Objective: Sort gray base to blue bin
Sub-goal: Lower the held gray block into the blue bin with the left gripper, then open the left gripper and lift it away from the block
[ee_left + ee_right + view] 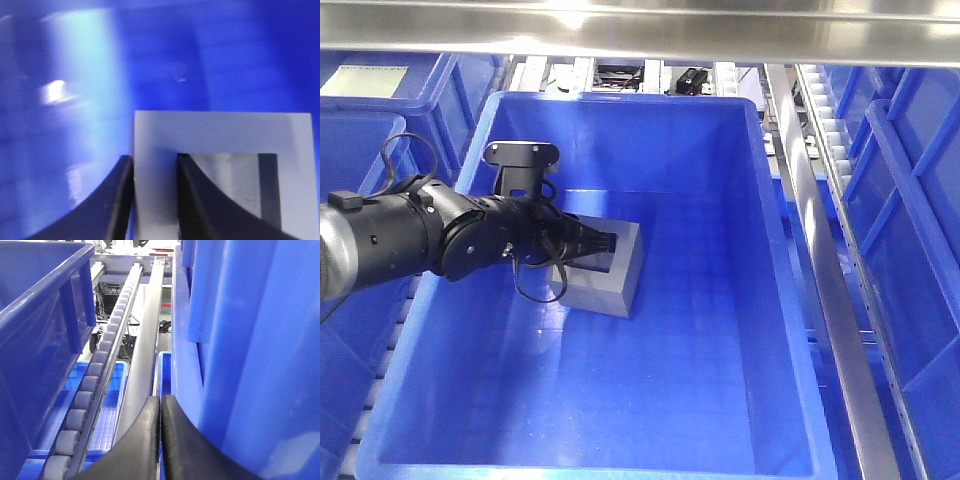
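Note:
The gray base [612, 275] is inside the large blue bin [620, 105], low over or on its floor near the left-middle. My left gripper [605, 243] reaches in from the left and is shut on the base. In the left wrist view the two black fingers [120, 200] clamp one wall of the gray base [220, 132], one finger outside it and one inside the square recess. My right gripper [160, 402] is shut and empty. It sits between a roller rail and a blue crate wall, out of the front view.
Another blue crate with a pale label sheet [365, 80] stands at the back left. More blue crates [910, 230] stand at the right behind a metal rail [820, 270]. A roller track [95, 390] and a grey bar [142, 360] run ahead of the right gripper. A steel shelf edge [640, 30] spans the top.

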